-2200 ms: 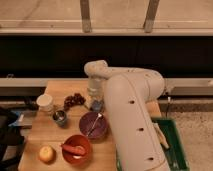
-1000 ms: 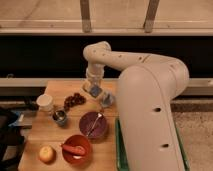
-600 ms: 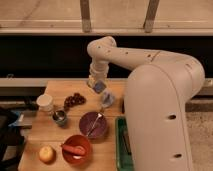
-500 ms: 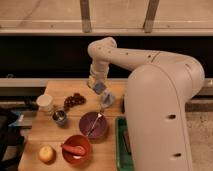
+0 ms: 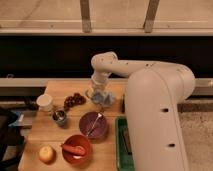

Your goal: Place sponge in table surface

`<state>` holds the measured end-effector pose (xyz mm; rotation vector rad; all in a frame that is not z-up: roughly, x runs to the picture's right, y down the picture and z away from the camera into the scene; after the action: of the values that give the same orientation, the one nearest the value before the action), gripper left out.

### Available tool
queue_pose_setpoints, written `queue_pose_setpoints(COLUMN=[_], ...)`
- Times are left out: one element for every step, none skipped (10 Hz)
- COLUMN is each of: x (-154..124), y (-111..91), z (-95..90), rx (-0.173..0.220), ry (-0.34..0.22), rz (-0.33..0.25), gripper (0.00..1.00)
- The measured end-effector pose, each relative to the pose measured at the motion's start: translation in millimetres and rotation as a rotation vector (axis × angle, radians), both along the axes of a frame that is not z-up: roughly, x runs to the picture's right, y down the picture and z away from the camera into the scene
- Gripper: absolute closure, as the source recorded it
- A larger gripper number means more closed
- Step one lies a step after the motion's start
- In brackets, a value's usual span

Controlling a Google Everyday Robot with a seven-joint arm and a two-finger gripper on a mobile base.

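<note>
My gripper (image 5: 100, 95) hangs from the white arm over the back middle of the wooden table (image 5: 40, 135), pointing down. A blue-grey piece that looks like the sponge (image 5: 103, 98) sits at its tip, at or just above the table top. I cannot tell whether it is held or lying free. It is between the dark grapes (image 5: 74, 100) and the table's right edge, behind the purple bowl (image 5: 93, 125).
A white cup (image 5: 45, 102) and a small metal cup (image 5: 60, 117) stand at the left. A red bowl (image 5: 76, 148) with a red item and a yellow fruit (image 5: 46, 153) sit at the front. A green tray (image 5: 121, 142) lies at the right, partly hidden by the arm.
The arm has swung to the right, uncovering the table's right side. The gripper shifted slightly right at the table's back and came down a little in the last half second.
</note>
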<state>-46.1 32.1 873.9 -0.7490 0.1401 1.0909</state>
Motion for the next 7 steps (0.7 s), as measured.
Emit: queue_pose_setpoints(x=[-10, -19, -25, -28, -32, -36, -37], y=[11, 21, 26, 31, 37, 41, 45], z=[4.5, 8.5, 11.1, 13.8, 17.2, 18.0, 17.6], rx=[-0.028, -0.052, -0.068, -0.081, -0.102, -0.113, -0.122], ry=[-0.021, -0.038, -0.050, -0.058, -0.061, -0.059, -0.046], rz=[0.011, 0.016, 0.024, 0.031, 0.029, 0.018, 0.019], gripper=[1.00, 1.00, 0.98, 0.93, 0.79, 0.70, 0.61])
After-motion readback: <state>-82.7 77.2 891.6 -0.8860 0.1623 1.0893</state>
